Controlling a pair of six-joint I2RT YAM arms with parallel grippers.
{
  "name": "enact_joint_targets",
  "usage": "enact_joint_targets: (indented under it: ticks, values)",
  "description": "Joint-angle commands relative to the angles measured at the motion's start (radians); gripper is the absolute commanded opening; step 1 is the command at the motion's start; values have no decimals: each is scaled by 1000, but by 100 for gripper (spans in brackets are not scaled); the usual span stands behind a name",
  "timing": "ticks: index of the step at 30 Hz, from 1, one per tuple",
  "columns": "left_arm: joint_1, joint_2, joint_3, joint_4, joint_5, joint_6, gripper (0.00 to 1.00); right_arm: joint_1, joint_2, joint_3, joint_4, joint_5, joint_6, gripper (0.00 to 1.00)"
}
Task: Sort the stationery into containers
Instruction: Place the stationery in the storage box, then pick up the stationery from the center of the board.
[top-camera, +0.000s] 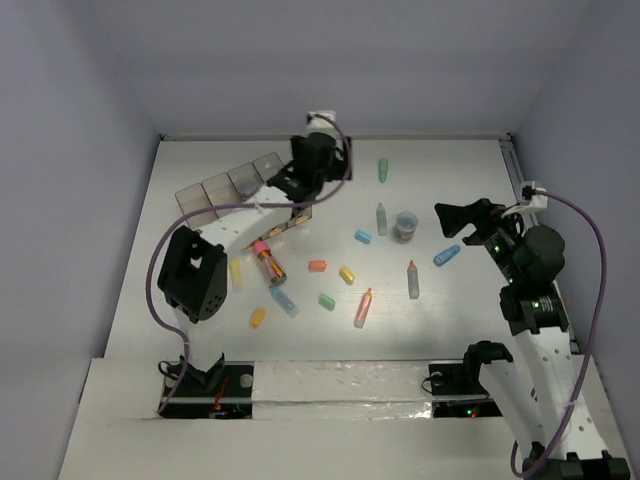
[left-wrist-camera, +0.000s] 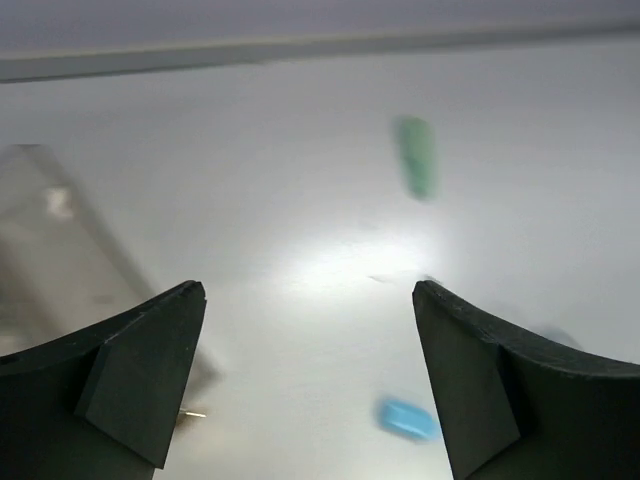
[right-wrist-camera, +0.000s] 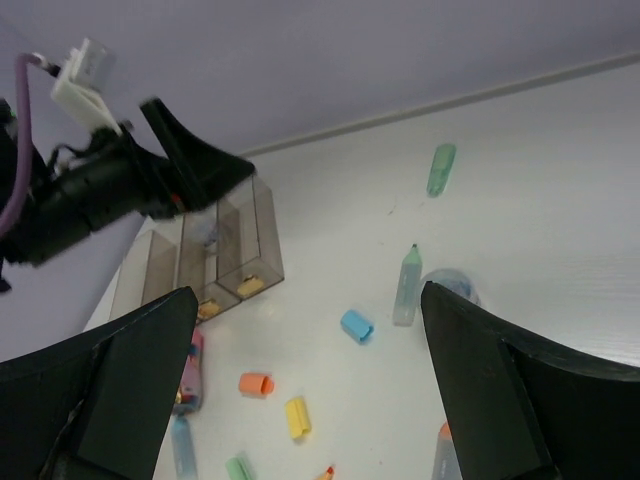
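Reaches far forward with the left arm, elbow bent over the desk (top-camera: 450, 330), and hangs the left pincer (top-camera: 292, 195) above the right-hand end of the divided tray (top-camera: 215, 187), spread wide, gripping nothing. Holds the right pincer (top-camera: 452, 222) raised at the right side, likewise released and empty, aimed toward the grey pot (top-camera: 405, 225). Leaves stationery scattered loose: green marker (top-camera: 383, 170) far back, blue cap (top-camera: 363, 237), orange piece (top-camera: 318, 266), pink tube (top-camera: 267, 262) near the tray's end.
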Motion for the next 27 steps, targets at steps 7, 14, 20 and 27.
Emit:
enact_joint_targets:
  ticks: [7, 14, 20, 27]
  values:
    - [-307, 174, 158, 57, 188, 36, 89, 9, -123, 7, -16, 229, -17, 100]
    - [-351, 367, 362, -17, 219, 67, 95, 9, -136, 10, -23, 229, -16, 100]
    - [-351, 487, 460, -71, 226, 75, 94, 9, -141, 6, -12, 215, -14, 100]
    - [-370, 553, 511, -78, 223, 90, 88, 9, -91, 13, -2, 143, -17, 97]
